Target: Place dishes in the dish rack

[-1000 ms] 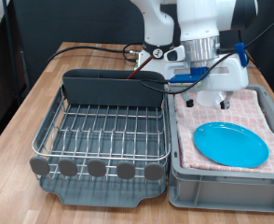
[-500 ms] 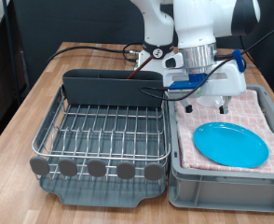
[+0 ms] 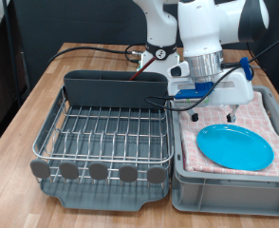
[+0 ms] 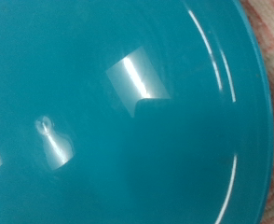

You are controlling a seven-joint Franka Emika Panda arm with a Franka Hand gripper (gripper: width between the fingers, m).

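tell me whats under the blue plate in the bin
The light-blue plate lies flat on the pink checked cloth lining the grey bin. Whatever sits below the cloth is covered. The tool hovers above the plate, holding nothing. The dish rack holds no dishes.

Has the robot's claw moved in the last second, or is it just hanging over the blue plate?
Yes. The claw has come down slightly above the blue plate and cloth-lined bin, which haven't moved.

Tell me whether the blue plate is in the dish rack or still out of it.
Out. The plate lies flat on the pink checked cloth in the grey bin, beside the dish rack; the pincer hovers above it.
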